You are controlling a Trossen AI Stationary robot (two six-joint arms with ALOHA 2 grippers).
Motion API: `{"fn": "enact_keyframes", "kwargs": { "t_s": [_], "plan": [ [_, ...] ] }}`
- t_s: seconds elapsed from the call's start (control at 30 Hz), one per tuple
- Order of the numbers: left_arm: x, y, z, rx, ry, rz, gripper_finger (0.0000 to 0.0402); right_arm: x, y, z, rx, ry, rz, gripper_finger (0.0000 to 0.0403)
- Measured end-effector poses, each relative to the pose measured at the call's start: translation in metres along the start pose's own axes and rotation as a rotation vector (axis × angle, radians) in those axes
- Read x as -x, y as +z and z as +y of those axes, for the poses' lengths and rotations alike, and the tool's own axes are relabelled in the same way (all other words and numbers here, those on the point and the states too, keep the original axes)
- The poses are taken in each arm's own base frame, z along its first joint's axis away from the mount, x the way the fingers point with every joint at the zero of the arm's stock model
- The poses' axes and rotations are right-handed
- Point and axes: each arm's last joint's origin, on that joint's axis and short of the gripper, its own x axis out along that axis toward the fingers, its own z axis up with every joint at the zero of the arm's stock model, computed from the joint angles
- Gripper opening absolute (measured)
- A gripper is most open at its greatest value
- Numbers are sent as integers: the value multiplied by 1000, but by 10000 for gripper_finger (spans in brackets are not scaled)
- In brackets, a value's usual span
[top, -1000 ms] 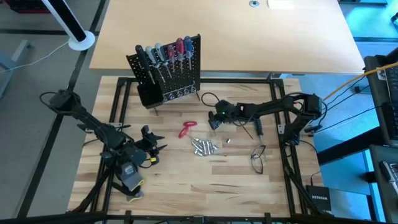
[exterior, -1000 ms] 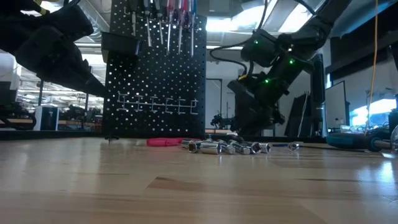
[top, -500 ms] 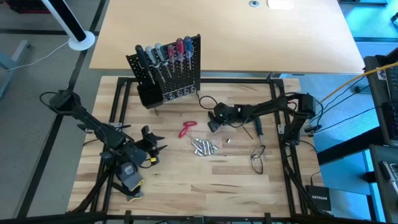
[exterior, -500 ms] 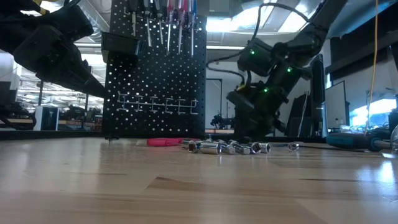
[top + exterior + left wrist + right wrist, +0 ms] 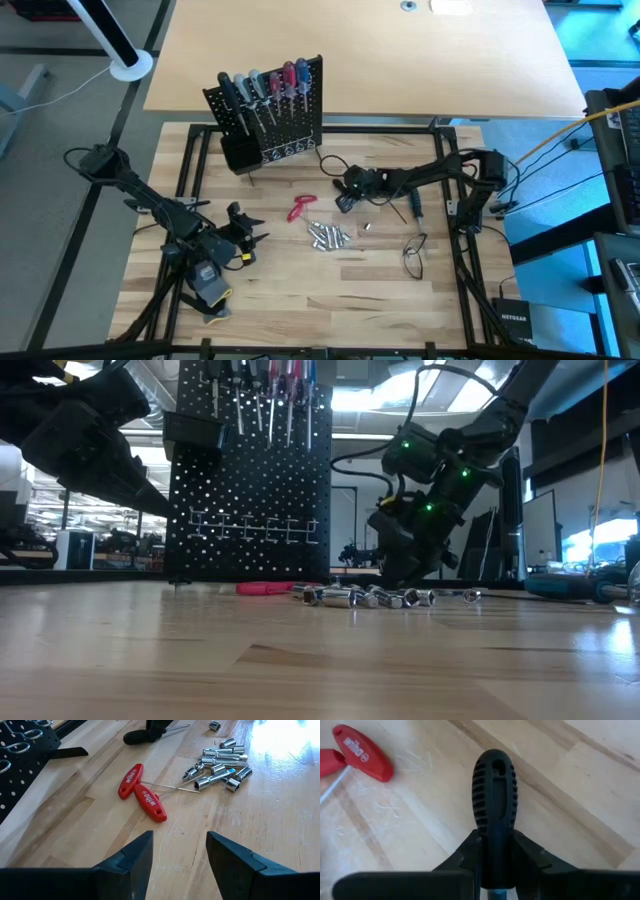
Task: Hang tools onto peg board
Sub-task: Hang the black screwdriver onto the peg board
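The right gripper (image 5: 495,862) clamps a black-handled screwdriver (image 5: 494,795) low over the table (image 5: 300,290) near the red-handled tools (image 5: 142,795), while the left gripper (image 5: 177,852) hangs open, the peg board (image 5: 285,120) beyond.

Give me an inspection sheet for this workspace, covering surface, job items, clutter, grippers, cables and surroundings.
Surface: pale wooden table, bare at the near edge.
Job's things: peg board upright, with a row of screwdrivers hung on it; two red-handled tools and a heap of silver bits lying on the table.
Clutter: glasses lying near the right arm.
Grippers: right gripper shut on a black-handled screwdriver on the table; left gripper open, holding nothing.
Cables: black cable looping beside the peg board.
Surroundings: second pale tabletop behind the peg board.
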Motion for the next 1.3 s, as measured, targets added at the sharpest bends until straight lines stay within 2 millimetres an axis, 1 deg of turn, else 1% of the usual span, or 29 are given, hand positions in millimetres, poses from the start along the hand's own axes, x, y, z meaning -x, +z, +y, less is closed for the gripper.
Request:
{"fn": "enact_keyframes", "kwargs": {
  "t_s": [0.1,0.2,0.3,0.4,0.5,0.57,0.67,0.73,0.83,0.93,1.0,1.07,1.17,1.23,1.3],
  "plan": [
    [0,0,0,-1,0,0,172,12,5,3,13,-18,-52,72],
    [0,0,0,-1,0,1,172,28,16,11,28,-12,-178,75],
    [0,0,0,-1,0,1,172,42,29,22,57,25,-337,82],
    [0,0,0,0,0,1,172,52,46,34,123,104,-546,77],
    [0,0,0,0,-1,0,172,55,60,42,181,164,-765,75],
    [0,0,0,2,-2,-2,172,54,67,42,220,168,-878,78],
    [0,0,0,2,-3,-2,172,48,74,37,203,180,-1007,81],
    [0,0,0,1,-3,-1,172,38,77,34,185,182,-1049,80],
    [0,0,0,1,-3,-1,172,24,82,34,193,191,-1057,78],
    [0,0,0,0,-2,0,172,20,92,38,223,250,-1063,80],
    [0,0,0,0,-2,0,172,20,94,42,235,311,-1054,80],
    [0,1,0,15,-7,-7,172,25,93,51,271,399,-1057,79],
    [1,5,-2,40,-19,-25,172,40,86,71,305,527,-1095,77],
    [4,15,-6,55,-32,-46,172,52,81,84,327,605,-1140,77],
    [8,31,-10,61,-49,-82,172,61,73,97,349,674,-1192,78]
  ]
}}
